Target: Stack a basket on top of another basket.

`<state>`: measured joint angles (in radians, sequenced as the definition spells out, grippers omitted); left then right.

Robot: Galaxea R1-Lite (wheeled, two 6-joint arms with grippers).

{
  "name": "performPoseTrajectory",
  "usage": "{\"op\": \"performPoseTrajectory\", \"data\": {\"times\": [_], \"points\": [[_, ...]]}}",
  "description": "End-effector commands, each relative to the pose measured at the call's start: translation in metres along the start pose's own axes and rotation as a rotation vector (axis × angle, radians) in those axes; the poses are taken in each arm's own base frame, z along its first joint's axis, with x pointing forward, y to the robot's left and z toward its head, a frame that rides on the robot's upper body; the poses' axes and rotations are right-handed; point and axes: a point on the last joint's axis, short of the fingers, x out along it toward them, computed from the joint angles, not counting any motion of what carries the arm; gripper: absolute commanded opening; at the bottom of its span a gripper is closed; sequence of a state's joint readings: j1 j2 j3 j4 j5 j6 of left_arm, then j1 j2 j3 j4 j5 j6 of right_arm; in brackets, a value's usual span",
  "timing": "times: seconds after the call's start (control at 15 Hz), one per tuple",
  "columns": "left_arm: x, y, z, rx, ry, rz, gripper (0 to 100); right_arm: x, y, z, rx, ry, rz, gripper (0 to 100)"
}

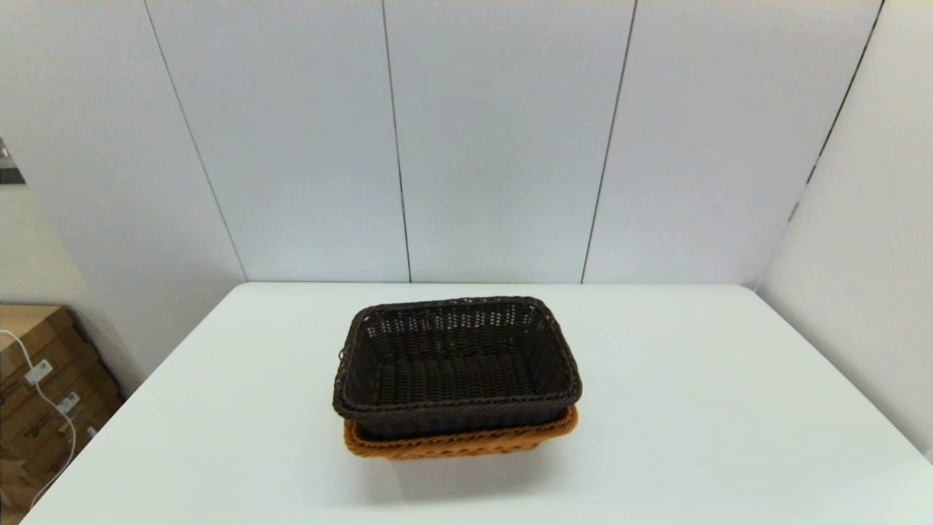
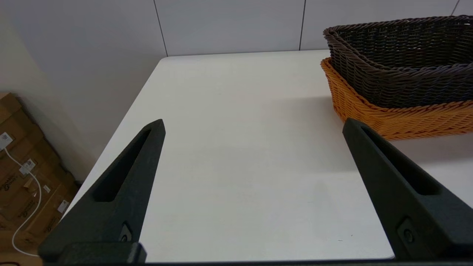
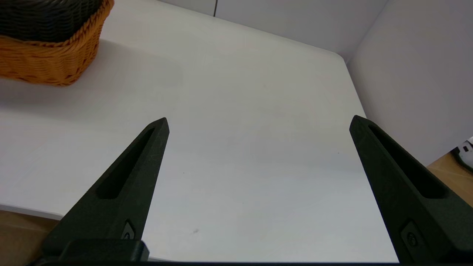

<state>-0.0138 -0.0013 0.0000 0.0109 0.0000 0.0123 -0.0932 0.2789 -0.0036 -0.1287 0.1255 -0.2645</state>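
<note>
The dark brown basket (image 1: 455,364) sits nested inside the orange basket (image 1: 459,441) at the middle of the white table (image 1: 692,408); only the orange rim and lower front wall show beneath it. In the left wrist view the dark brown basket (image 2: 402,59) rests in the orange basket (image 2: 399,114). My left gripper (image 2: 253,125) hangs open over bare table near the front left edge, apart from the stack. My right gripper (image 3: 258,122) is open over the front right of the table, with the orange basket (image 3: 48,62) off to its side. Neither arm shows in the head view.
Grey wall panels (image 1: 503,138) close the back and right side of the table. Cardboard boxes (image 1: 44,394) with a white cable stand on the floor beyond the table's left edge.
</note>
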Motion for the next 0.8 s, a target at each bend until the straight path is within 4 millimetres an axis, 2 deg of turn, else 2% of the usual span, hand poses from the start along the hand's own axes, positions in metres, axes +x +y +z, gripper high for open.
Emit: {"op": "performPoseTrajectory", "data": {"times": [0.07,0.4,0.8], "points": [[0.0,0.0,-0.001,0.0,0.004,0.0,100,0.001,0.0,-0.001,-0.01,0.009,0.002,100],[0.0,0.0,-0.001,0.0,0.004,0.0,100,-0.004,0.001,-0.003,-0.035,-0.036,0.073,100],[0.0,0.0,-0.001,0.0,0.004,0.0,100,-0.022,0.003,-0.014,-0.048,-0.131,-0.014,100]]}}
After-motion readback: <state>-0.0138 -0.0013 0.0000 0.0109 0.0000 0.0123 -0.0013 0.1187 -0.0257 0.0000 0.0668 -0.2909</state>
